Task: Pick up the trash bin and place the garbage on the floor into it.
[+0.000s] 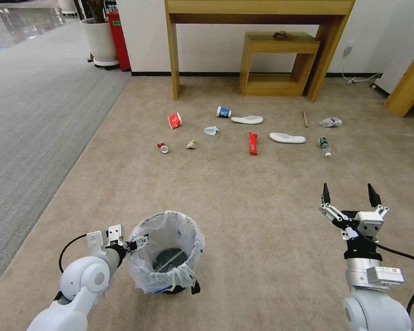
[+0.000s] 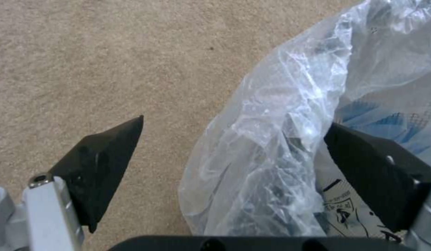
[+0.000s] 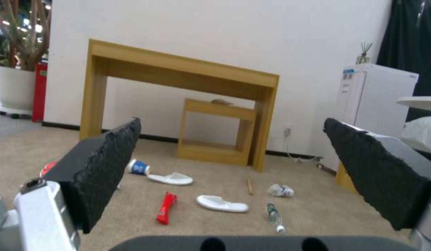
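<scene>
- The trash bin [image 1: 166, 252] is seen at lower centre-left of the head view, standing on the floor [image 1: 244, 202], its crinkly white bag folded over the rim.
- The left hand [image 1: 132, 242] is placed at the bin's left rim. In the left wrist view the hand [image 2: 234, 157] is spread wide, the bagged rim [image 2: 271, 146] between its fingers: one finger [image 2: 101, 164] is over bare carpet outside the bin, the other [image 2: 368, 167] lies on the bag's inner side. No clamping is seen.
- The right hand [image 1: 349, 197] is held at lower right of the head view, above bare carpet, fingers wide apart, nothing held.
- The garbage is scattered across the mid-frame of the head view, well apart from the bin: red cup [image 1: 175, 120], blue cup [image 1: 223, 112], red wrapper [image 1: 253, 143], two white slippers [image 1: 247, 120] [image 1: 287, 138], wooden stick [image 1: 305, 119], crumpled paper [image 1: 330, 122], small bottle [image 1: 324, 144], small red-and-white piece [image 1: 163, 147], tan crumple [image 1: 191, 145], pale blue scrap [image 1: 210, 130].
- A wooden desk [image 1: 257, 9] stands against the wall at upper centre, with a smaller wooden stand [image 1: 280, 43] under it.
</scene>
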Available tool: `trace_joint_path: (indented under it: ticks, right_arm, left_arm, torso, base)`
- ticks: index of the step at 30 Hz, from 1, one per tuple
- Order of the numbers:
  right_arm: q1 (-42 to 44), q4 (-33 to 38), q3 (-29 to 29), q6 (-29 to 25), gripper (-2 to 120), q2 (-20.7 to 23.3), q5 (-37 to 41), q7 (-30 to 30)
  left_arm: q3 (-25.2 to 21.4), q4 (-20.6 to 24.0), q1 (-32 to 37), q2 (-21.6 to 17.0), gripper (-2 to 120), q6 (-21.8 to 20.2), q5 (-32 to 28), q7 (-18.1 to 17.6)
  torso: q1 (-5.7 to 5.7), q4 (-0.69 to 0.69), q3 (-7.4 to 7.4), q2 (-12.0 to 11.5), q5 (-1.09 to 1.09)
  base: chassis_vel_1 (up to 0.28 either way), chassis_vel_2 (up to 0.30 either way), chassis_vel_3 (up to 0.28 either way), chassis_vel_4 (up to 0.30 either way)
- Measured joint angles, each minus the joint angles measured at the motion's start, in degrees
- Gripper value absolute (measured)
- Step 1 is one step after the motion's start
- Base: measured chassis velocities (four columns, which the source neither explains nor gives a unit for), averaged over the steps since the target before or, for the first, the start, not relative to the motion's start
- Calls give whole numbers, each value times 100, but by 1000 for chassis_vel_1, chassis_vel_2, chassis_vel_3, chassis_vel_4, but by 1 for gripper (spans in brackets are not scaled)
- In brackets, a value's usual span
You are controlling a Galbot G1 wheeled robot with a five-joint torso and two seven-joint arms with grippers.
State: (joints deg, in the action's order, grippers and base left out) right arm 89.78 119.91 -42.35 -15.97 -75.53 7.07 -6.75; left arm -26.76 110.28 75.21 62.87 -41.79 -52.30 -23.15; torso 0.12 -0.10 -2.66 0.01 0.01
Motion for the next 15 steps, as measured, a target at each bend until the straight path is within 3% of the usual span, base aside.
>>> trace_joint_path:
  ticks: [6,10,15]
  right_arm:
    - [-12,0,-4,6,100,2,0,0]
    - [-37,-19,0,9,100,-1,1,0]
    - [-50,-27,11,14,100,-4,1,0]
  left_arm:
    - [30,16,16,-6,94,-4,34,-22]
    - [57,112,116,-77,75,-13,136,-39]
    - [62,140,159,-163,64,-22,170,-57]
  torso:
    - [0,-1,0,0,0]
    - [0,-1,0,-1,-1]
    - [0,-1,-1,-1,-2]
  base:
    - [0,0,0,0]
    - [0,0,0,0]
    - [0,0,0,0]
